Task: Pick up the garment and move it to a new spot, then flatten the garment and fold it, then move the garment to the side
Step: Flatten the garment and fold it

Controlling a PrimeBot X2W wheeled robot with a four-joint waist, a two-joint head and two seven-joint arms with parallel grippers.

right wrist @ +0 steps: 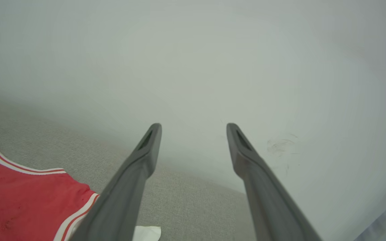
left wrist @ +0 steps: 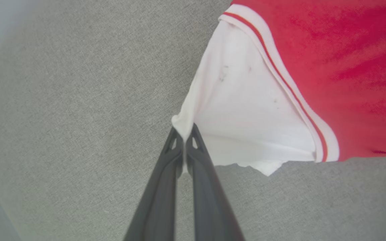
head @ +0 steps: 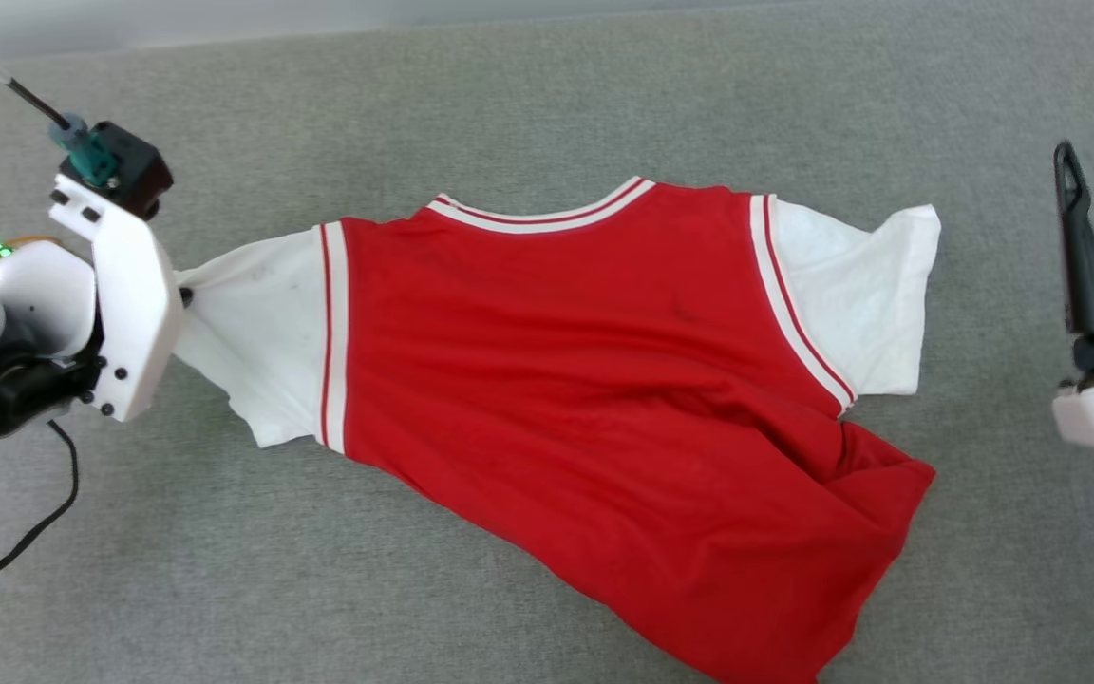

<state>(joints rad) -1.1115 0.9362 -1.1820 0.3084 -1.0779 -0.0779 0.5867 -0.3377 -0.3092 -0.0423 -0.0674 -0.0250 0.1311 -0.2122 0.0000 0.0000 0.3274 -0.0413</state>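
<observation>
Garment (head: 594, 380) spread on grey fabric surface (head: 547, 104), about mid-surface; striped collar toward far edge, red hem skewed and rumpled toward near-right corner. Plain red side up. White sleeve (head: 851, 294) on right side lying flat, one corner curled. Other white sleeve (left wrist: 246, 110), left side, drawn to a taut point, a few dark specks on it. Left gripper (left wrist: 184, 135) at that point: fingers pressed together, clamped on sleeve's outer edge. Right gripper (right wrist: 193, 134) well apart from garment, toward right edge, fingers spread wide, empty. Pale wall (right wrist: 213, 50) beyond far edge.
</observation>
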